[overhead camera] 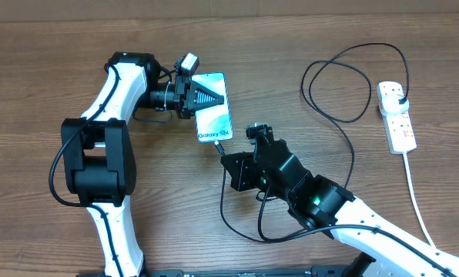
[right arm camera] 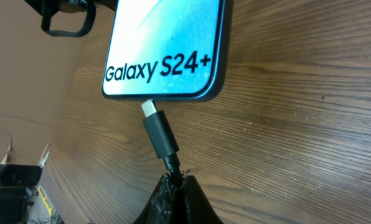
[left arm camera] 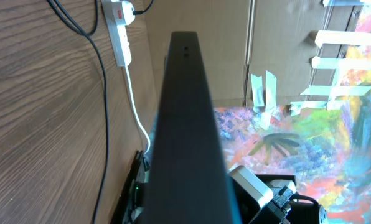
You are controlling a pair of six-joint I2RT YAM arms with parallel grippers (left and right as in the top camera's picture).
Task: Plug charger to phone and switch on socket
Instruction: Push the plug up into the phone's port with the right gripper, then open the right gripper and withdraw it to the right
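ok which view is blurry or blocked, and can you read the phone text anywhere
Left wrist: the phone sits edge-on right at the lens, a dark soft slab blocking the middle, while the socket behind looks fairly sharp. Right wrist: crisp, the Galaxy text and charger tip read clearly, the right gripper just a dark shape. Overhead: even light, no glare, text small but legible.

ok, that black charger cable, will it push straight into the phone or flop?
Probably floppy: in the overhead view the charger lies in loose loops, so pushed from far back it would likely buckle. The right gripper pinches just behind its tip, where the short moulded end looks stiff enough to press into the phone.
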